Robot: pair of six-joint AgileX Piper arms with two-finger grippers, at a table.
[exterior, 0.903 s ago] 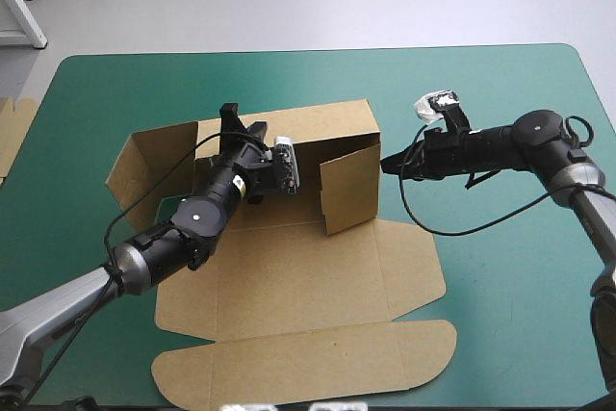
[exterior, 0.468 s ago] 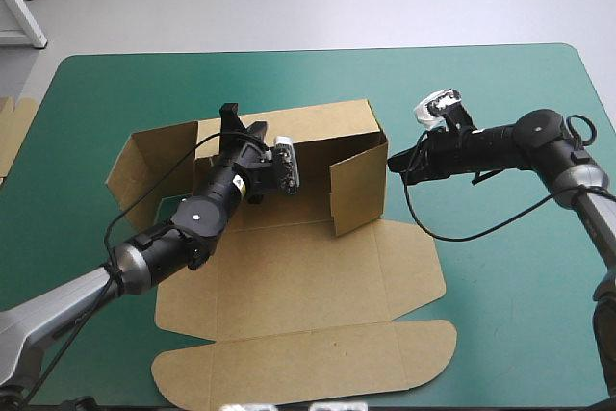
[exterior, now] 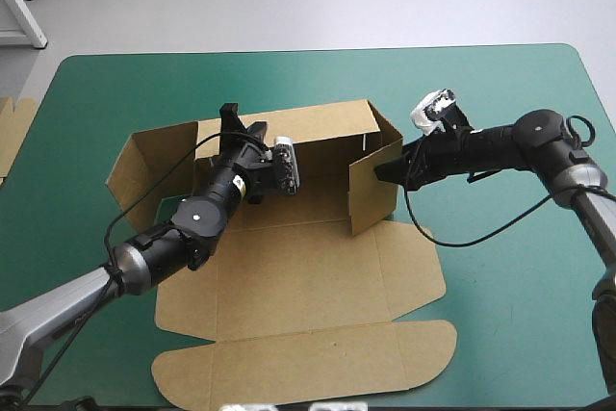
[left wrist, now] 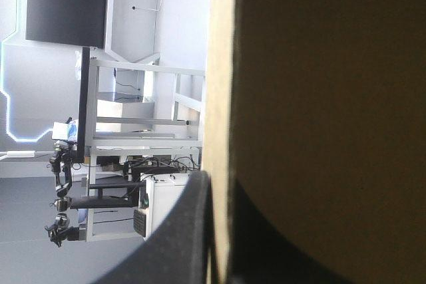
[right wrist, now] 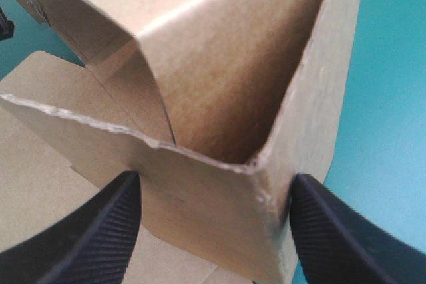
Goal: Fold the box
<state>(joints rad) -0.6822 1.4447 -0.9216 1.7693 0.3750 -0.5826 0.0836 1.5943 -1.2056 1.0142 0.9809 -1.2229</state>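
Observation:
The brown box (exterior: 289,267) lies in the middle of the teal-green table (exterior: 520,276), its lid flat toward the near edge. Its back wall (exterior: 327,132) and both side flaps stand raised. My left gripper (exterior: 243,124) is shut on the back wall's top edge. In the left wrist view one black finger (left wrist: 176,244) presses against the board's edge (left wrist: 219,98). My right gripper (exterior: 382,172) is open around the upper corner of the right side flap (exterior: 373,194). The right wrist view shows that corner (right wrist: 253,164) between the spread fingers (right wrist: 100,231).
The left side flap (exterior: 149,166) leans outward toward the table's left. The lid's rounded strip (exterior: 308,363) reaches close to the near edge. More brown board (exterior: 14,132) shows at the table's left edge. Bare cover lies to the right of the box.
My right gripper was shut and just off the box earlier; it has opened and pushed in over the right flap's corner. The flap has swung to the right. The left arm has not moved.

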